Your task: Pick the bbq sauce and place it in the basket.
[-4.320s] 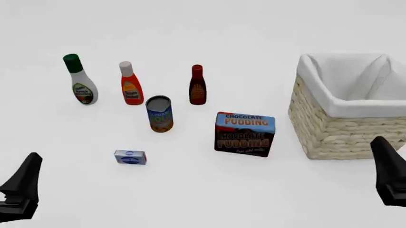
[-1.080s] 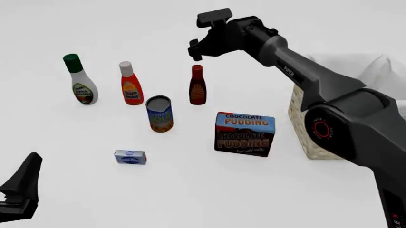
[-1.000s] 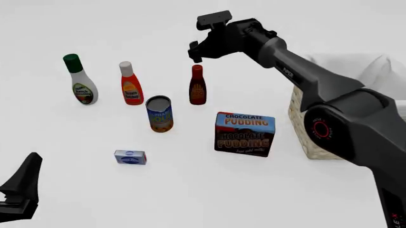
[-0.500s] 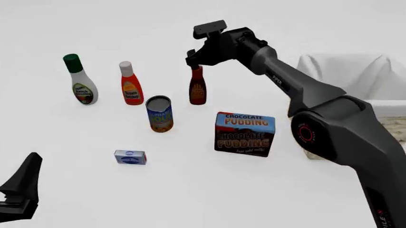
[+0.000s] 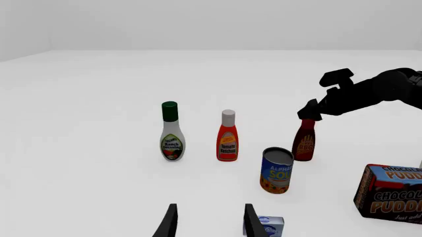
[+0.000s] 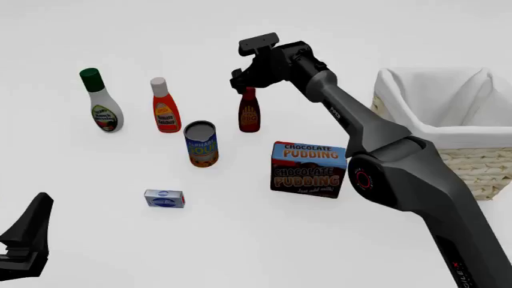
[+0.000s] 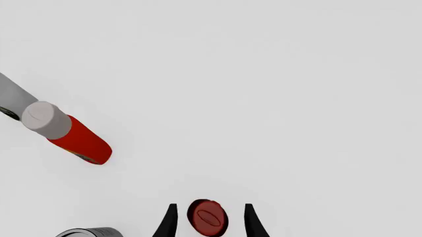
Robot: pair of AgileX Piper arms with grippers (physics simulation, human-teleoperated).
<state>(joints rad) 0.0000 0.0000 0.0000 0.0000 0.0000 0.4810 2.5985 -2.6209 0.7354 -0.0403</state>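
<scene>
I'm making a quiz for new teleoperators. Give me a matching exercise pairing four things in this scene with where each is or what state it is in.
Things:
1. bbq sauce
2. right hand
3. left hand
4. basket

States:
A. open, low at the near left, far from the bottles
B. standing upright beside the ketchup bottle
C. on the right, holding no bottle
D. open, fingers either side of the red cap

Pairs: 1-B, 2-D, 3-A, 4-C
</scene>
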